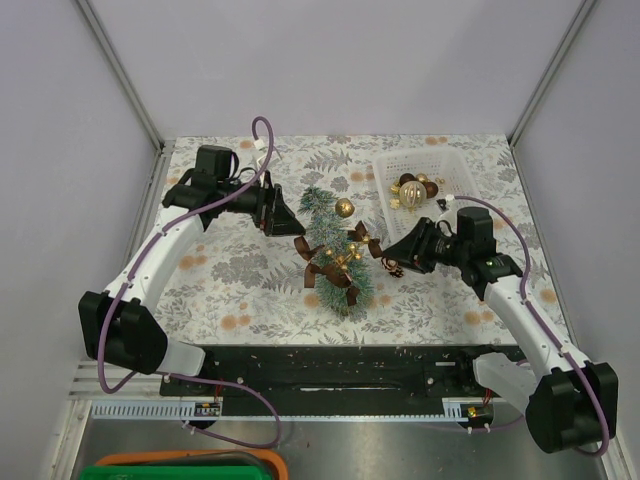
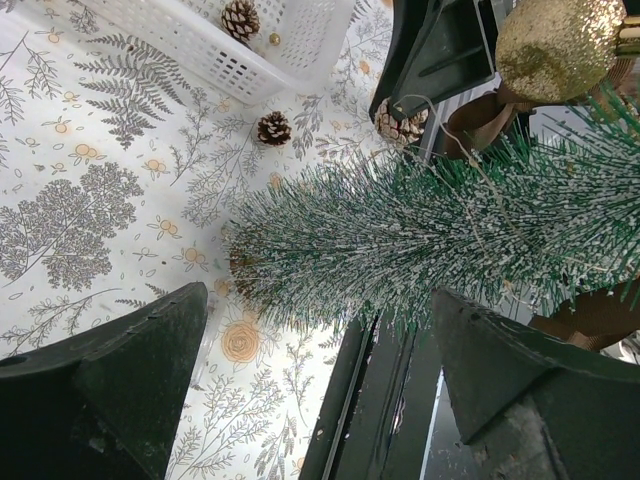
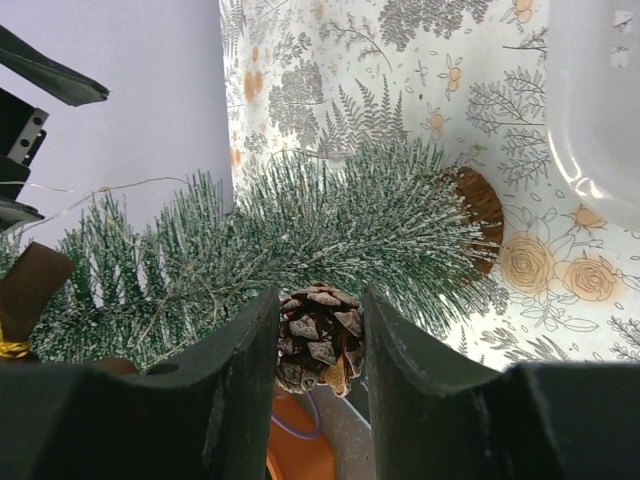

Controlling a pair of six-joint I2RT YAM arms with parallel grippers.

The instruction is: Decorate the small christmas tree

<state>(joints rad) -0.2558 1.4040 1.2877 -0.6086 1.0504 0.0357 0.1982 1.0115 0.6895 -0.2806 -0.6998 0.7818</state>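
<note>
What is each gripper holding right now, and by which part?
The right gripper pinches a pine cone across its middle, between both fingers. The left gripper is open, holding nothing.

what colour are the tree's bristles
Green, frosted white, on the small christmas tree; clearest in the left wrist view.

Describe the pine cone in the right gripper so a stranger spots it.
Find the small christmas tree mid-table. The right gripper reaches at it from the right, the pine cone clamped between its fingers. Other cones lie loose: one on the table, one in the white basket.
</note>
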